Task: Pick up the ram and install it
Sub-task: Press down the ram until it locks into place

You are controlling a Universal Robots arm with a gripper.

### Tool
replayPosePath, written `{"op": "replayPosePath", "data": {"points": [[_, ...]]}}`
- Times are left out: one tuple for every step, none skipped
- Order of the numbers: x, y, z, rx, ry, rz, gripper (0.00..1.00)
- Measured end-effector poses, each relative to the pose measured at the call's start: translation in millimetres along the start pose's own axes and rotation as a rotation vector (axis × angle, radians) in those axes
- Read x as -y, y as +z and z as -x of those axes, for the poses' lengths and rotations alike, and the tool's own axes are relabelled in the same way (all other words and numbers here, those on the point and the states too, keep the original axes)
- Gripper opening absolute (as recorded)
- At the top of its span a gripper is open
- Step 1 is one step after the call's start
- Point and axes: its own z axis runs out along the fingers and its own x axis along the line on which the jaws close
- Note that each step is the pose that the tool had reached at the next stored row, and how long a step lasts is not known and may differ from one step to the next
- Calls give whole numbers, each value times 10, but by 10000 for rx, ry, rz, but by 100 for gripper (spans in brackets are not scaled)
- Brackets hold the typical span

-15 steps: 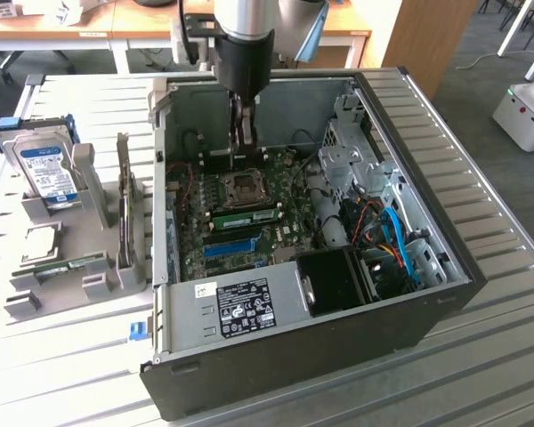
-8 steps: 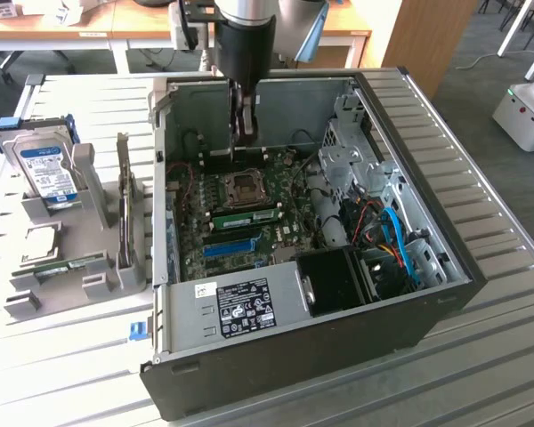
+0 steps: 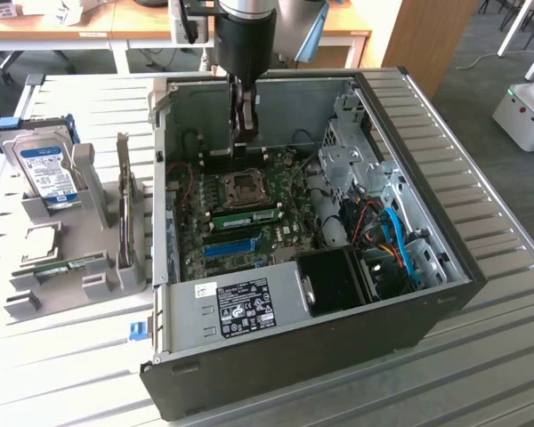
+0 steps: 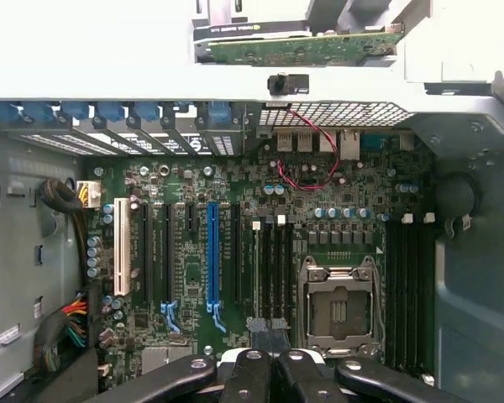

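Inside the open computer case (image 3: 445, 294), the gripper (image 3: 244, 133) hangs closed and empty above the motherboard (image 4: 235, 252).
A ram stick (image 3: 246, 217) already sits in a slot beside the CPU socket (image 3: 246, 187); the install looks essentially done, though full seating is unclear.

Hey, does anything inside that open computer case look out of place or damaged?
Nothing stands out. The case lies open on its side, the green board inside looks intact with nothing spilled on it, and the claw hangs shut above it.
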Motion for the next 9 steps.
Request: {"op": "replayPosePath", "data": {"points": [[2,-1,0,-1,-1,1,11],[11,-2,0,-4,-3,3,11],[27,-2,1,-4,-1,3,11],[45,-2,1,-2,1,2,11],[66,-2,1,-2,0,1,11],[87,-2,2,-2,0,1,11],[109,-2,3,-1,0,2,11],[131,-2,3,-1,-1,1,11],[154,-2,4,-1,-1,1,11]]}}
